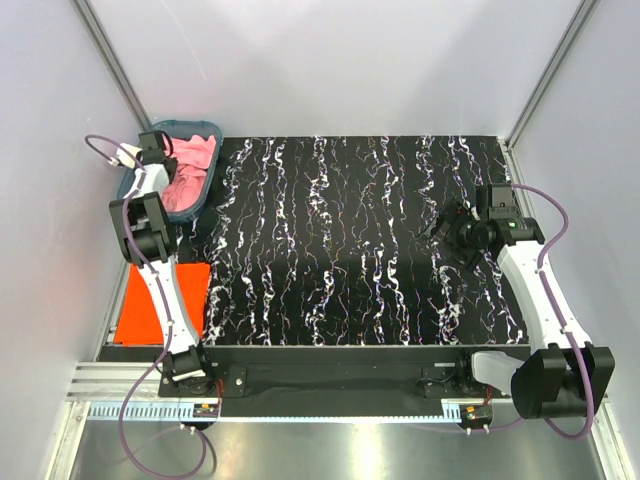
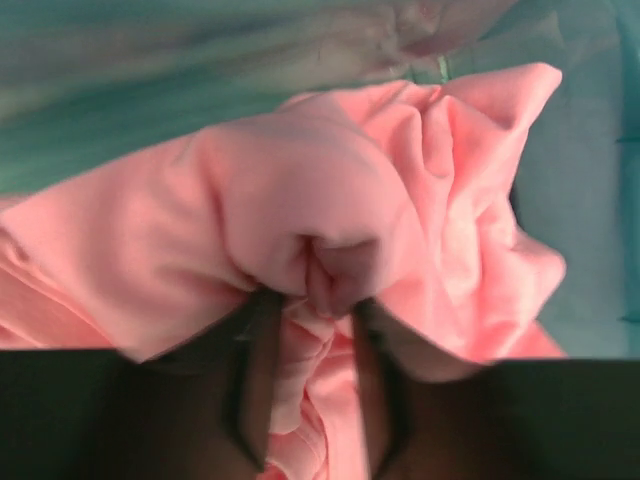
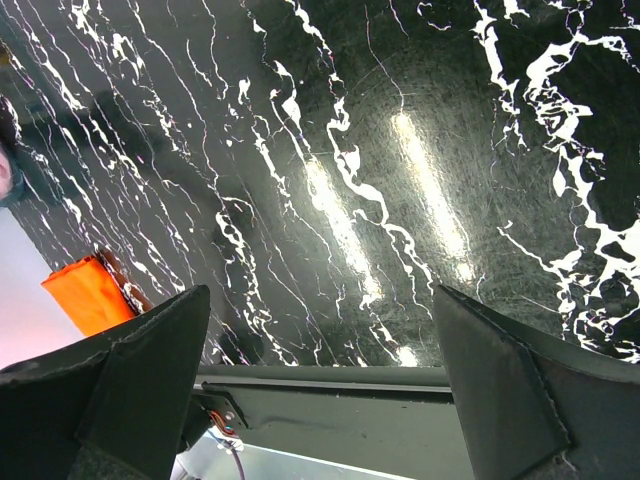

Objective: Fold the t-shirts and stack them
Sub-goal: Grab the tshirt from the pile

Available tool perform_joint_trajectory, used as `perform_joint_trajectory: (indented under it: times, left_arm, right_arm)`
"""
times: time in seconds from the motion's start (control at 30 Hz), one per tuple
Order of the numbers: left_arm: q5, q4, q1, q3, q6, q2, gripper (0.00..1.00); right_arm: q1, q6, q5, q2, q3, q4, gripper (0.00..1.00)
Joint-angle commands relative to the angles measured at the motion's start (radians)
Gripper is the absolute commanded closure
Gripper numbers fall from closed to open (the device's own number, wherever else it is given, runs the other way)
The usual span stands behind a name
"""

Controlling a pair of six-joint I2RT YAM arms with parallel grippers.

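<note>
Black white-veined tabletop (image 1: 350, 250), walled by pale panels on three sides; bare of cloth across its middle and right.

Item 1, bright orange-red t-shirt (image 1: 160, 300): lies as a flat, neat rectangle on the left near corner of the marbled surface, beside the left arm. It appears already folded. A corner of it also shows in the right wrist view (image 3: 88, 292).

Item 2, light pink t-shirt (image 1: 190, 170): crumpled in a heap inside the teal plastic tub (image 1: 205, 125) at the far left corner. It is not spread and not folded.

Item 3, left gripper (image 2: 315, 300): reaches down into the tub, its fingers (image 2: 255, 380) drawn close together with a bunched fold of pink cloth pinched between them.

Item 4, right gripper (image 3: 320, 380): poised above the right side of the table, jaws wide apart and holding nothing.

Progress, as judged: roughly half. One shirt seems done. The pink one has yet to be lifted out of the tub, laid flat on the table, folded, and stacked with the orange-red one.
</note>
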Motion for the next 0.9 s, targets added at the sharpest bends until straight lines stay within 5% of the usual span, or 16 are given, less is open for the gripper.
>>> perform_joint_trajectory:
  times: [0.0,0.2,0.63,0.87]
  left_arm:
    - [0.121,0.06,0.009,0.034,-0.095,0.032,0.73]
    - [0.196,0.156,-0.017,-0.079,-0.12,-0.148,1.0]
    - [0.25,0.281,-0.072,-0.398,-0.238,-0.691,1.0]
    - [0.388,0.226,-0.164,-0.305,-0.163,-0.864,1.0]
  right_arm:
    - [-0.003,-0.005,0.022,-0.014,0.043,0.01,0.0]
    - [-0.004,0.018,-0.006,-0.057,0.03,0.005,0.0]
    - [-0.003,0.012,-0.018,-0.103,0.03,-0.025,0.0]
    - [-0.003,0.007,0.024,-0.096,0.088,-0.077,0.0]
